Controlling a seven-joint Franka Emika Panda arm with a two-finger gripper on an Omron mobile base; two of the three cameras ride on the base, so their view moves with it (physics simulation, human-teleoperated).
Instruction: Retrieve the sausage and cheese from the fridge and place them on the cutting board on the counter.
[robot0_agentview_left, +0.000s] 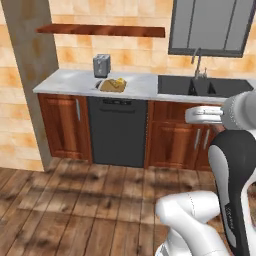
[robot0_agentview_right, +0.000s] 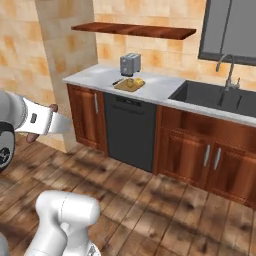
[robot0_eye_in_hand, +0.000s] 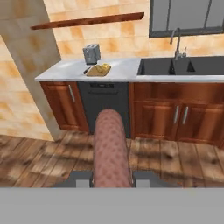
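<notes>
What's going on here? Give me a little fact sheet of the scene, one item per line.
gripper: shut on the sausage
sausage: reddish-brown link, sticking forward from between the fingers
cheese: yellow wedge lying on the cutting board
cutting board: tan, on the counter in front of the toaster
toaster: grey, upright, by the wall
counter: pale marbled top over wooden cabinets
sink: dark basin to the right, with a faucet
robot position: out on the wooden floor, away from the counter

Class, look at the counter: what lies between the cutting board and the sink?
In the left base view, only bare counter separates the cutting board, carrying the cheese, from the sink.
</notes>
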